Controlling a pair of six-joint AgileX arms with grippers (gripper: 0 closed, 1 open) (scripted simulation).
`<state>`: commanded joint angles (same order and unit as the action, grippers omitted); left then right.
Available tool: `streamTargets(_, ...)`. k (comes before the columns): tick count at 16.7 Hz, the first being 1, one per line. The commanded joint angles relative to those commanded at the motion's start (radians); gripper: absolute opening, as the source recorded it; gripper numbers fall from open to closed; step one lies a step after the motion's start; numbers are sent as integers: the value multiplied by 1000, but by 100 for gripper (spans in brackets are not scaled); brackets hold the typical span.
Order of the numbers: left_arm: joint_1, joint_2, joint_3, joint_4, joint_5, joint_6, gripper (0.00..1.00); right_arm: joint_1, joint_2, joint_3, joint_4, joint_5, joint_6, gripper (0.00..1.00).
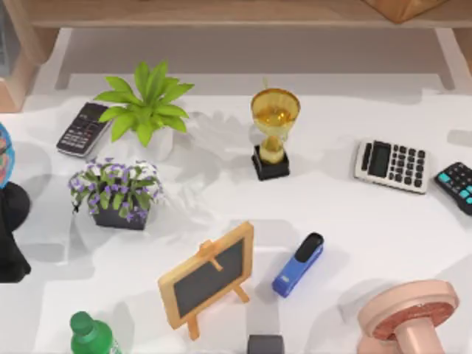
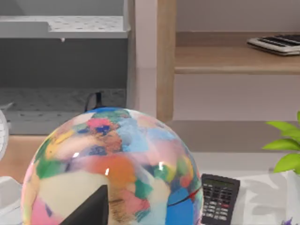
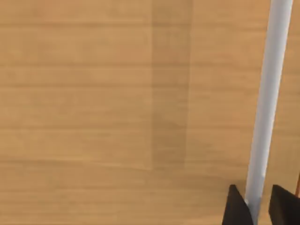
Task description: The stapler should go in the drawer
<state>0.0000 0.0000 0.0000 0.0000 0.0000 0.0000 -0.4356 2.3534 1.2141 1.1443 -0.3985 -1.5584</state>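
Observation:
The stapler (image 1: 299,265), blue with a black top arm, lies flat on the white table, right of centre and near the front, with nothing holding it. In the right wrist view, my right gripper (image 3: 260,208) has its two dark fingertips on either side of a pale bar handle (image 3: 268,93). The handle is on a wooden drawer front (image 3: 93,93). A dark part of my left gripper (image 2: 89,211) shows close in front of a colourful globe (image 2: 112,168) at the table's left edge.
Around the stapler stand a small chalkboard easel (image 1: 210,276), a gold trophy (image 1: 273,133), two potted plants (image 1: 147,110) (image 1: 118,193), a green bottle (image 1: 92,335) and a pink desk fan. Calculators (image 1: 391,166) (image 1: 82,129) lie at the right and back left.

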Motion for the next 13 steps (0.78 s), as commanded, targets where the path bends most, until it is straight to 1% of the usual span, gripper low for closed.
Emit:
streamTargets(1, 0, 0, 0, 0, 0, 0, 100, 0, 0, 0, 0, 0, 0, 0)
streamTargets(10, 0, 0, 0, 0, 0, 0, 100, -4, -1, -4, 1, -2, 3, 0)
streamTargets(13, 0, 0, 0, 0, 0, 0, 100, -26, -41, -73, 49, -20, 4, 0)
